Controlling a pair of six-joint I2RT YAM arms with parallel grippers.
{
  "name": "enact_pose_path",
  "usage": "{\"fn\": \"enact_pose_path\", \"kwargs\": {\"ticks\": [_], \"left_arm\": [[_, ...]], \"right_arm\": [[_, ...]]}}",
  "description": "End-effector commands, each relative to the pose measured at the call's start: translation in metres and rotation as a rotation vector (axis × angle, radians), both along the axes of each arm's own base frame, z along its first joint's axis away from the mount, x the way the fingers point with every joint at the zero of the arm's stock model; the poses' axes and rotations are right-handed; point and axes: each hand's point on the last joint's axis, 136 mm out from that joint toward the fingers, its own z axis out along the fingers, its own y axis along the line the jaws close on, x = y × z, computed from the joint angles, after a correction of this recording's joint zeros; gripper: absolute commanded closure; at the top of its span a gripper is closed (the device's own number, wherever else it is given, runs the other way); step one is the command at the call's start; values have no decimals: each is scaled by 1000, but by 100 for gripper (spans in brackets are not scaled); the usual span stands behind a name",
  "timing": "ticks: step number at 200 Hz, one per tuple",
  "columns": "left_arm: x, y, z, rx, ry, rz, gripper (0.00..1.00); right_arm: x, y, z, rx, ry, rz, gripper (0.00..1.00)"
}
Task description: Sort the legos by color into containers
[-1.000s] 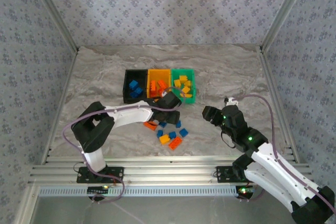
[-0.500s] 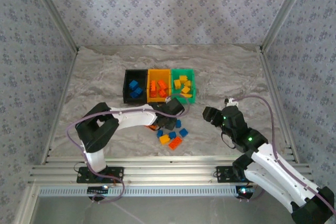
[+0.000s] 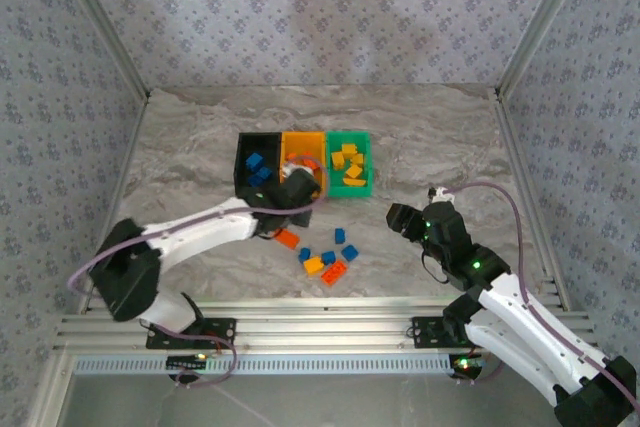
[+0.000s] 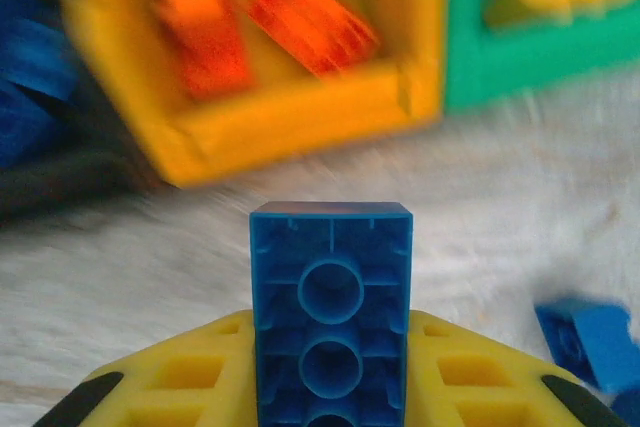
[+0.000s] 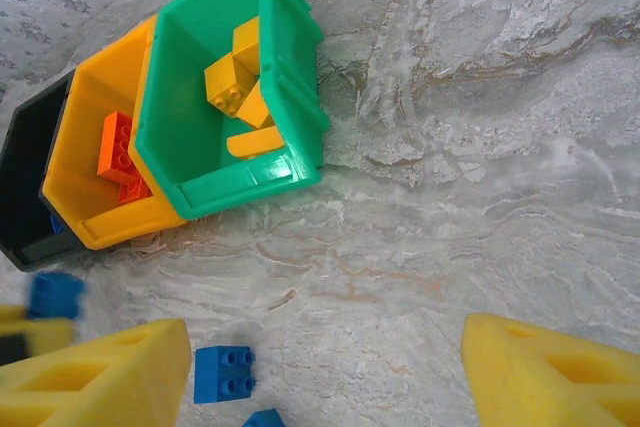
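A: Pose of the left arm (image 3: 190,232)?

B: Stretched long and low from the near-left corner, slanting toward the bins. Left claw (image 3: 297,192) at their near edge, where the black bin (image 3: 240,162) meets the orange-yellow bin (image 3: 300,135).

A: Clenched?

B: Clenched on a blue brick (image 4: 331,307) — pinched between the yellow pads (image 4: 225,352), hollow underside toward the wrist camera. Just beyond it, the orange-yellow bin with orange-red bricks (image 4: 310,17) inside; green bin (image 4: 520,57) to the right.

A: And the right arm (image 3: 500,297)?

B: Bent up from the near-right corner, right claw (image 3: 398,215) hovering over bare counter (image 3: 450,137), near the green bin's near right corner. Released — fingers (image 5: 100,372) spread wide, nothing between.

A: Loose bricks (image 3: 327,255)?

B: Scattered on the counter between the two claws: several blue, two orange-red, one yellow-orange brick (image 3: 314,265). Yellow bricks (image 5: 235,77) already in the green bin, blue ones (image 3: 255,167) in the black.
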Motion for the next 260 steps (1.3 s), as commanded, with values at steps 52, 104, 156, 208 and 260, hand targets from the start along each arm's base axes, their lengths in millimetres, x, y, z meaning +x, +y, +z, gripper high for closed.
{"fn": "enact_pose_path", "kwargs": {"ticks": [52, 104, 156, 208, 260], "left_arm": [[109, 71, 27, -50, -106, 301, 75], [149, 79, 13, 9, -71, 345, 65], [155, 75, 21, -28, -64, 350, 33], [121, 52, 91, -203, -174, 274, 18], [28, 14, 124, -378, -242, 90, 2]], "right_arm": [[-2, -3, -6, 21, 23, -19, 26], [-7, -6, -1, 30, 20, -17, 26], [-10, -7, 1, 32, 20, -14, 25], [-10, -9, -4, 30, 27, -22, 24], [-6, -6, -8, 25, 29, -14, 22]]}}
